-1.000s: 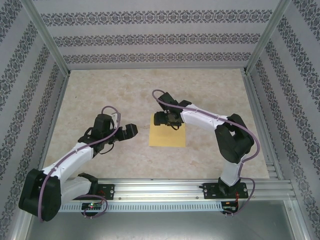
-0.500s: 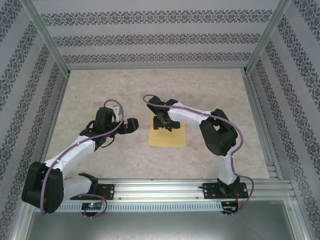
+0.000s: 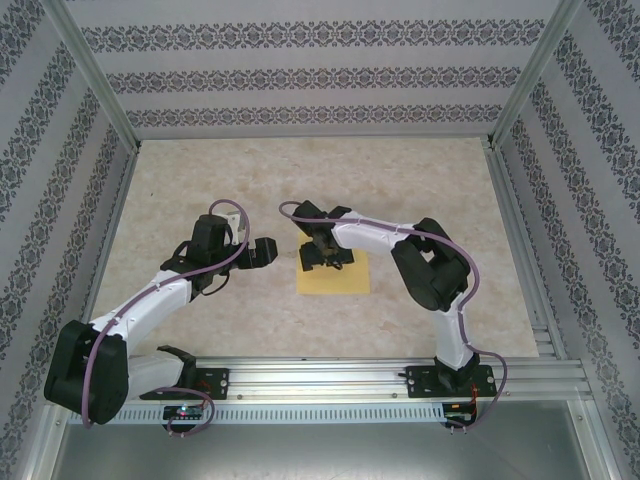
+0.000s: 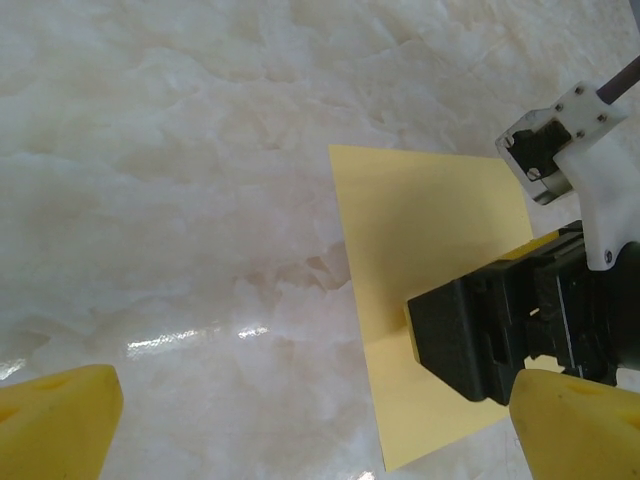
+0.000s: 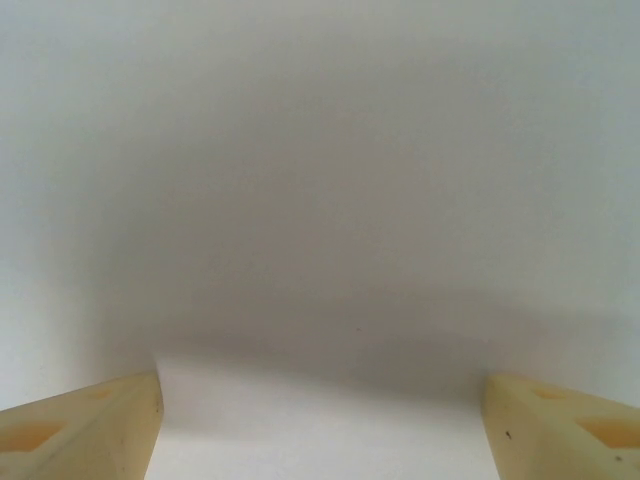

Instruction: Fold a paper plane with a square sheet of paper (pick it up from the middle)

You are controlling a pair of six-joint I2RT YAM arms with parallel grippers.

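1. Top external view: the square sheet of paper [image 3: 345, 280] lies flat on the marbled table top [image 3: 200, 180], just below the centre of the frame, its edges roughly parallel to the frame.
2. The right gripper [image 3: 322, 258] hangs over the sheet's upper-left part, hiding some of it. The left gripper [image 3: 265, 252] sits just left of the sheet, off the paper.
3. Right wrist view: the right gripper [image 5: 320, 430] has its jaws spread wide, one pale fingertip in each bottom corner and nothing pinched between them. The surface beneath is washed out, so whether the pads touch the paper cannot be told.
4. Left wrist view: the left gripper [image 4: 315, 440] is also fully spread, with bare table between its yellow fingertips. The sheet [image 4: 420, 230] fills the right half of the frame, with the right gripper's black body over its lower part.
5. The step in hand looks like the pick from the middle. Since the right jaws seem slightly to the upper left of the sheet's centre, they should shift toward the lower right first.
6. Done well, both pads would then press flat on the paper and close slowly, so that a ridge buckles up between them. A fast pinch would likely skid the thin sheet.
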